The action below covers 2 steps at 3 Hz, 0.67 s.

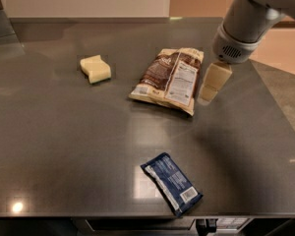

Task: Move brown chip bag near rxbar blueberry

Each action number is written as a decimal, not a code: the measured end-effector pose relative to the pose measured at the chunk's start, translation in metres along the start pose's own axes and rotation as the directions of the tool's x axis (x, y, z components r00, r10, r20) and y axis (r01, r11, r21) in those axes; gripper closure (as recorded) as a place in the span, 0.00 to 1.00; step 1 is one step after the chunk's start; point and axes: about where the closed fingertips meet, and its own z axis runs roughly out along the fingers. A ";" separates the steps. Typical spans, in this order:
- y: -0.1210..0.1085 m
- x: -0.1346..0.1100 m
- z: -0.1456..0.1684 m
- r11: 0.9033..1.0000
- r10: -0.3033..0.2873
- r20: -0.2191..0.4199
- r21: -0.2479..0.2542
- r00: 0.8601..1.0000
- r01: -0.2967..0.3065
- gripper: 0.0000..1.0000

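Observation:
The brown chip bag (168, 78) lies flat on the dark grey table (64, 146), right of its middle, with the white label panel facing up. The rxbar blueberry (172, 182), a dark-blue bar with a white barcode patch, lies near the table's front edge, well below the bag. My gripper (206, 96) hangs from the grey arm (246, 23) that comes in from the upper right. It sits just right of the bag's right edge, well above the table, and holds nothing that I can see.
A pale yellow sponge block (95, 68) lies to the left of the bag. The table's right edge (280, 117) runs diagonally behind the arm, with floor beyond it. A pale wall stands behind the far edge.

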 end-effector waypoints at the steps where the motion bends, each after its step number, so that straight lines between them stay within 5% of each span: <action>1: -0.001 -0.020 0.025 1.000 0.002 0.022 -0.028 1.000 -0.001 0.00; 2: 0.002 -0.038 0.048 0.998 -0.015 0.035 -0.054 0.999 0.017 0.00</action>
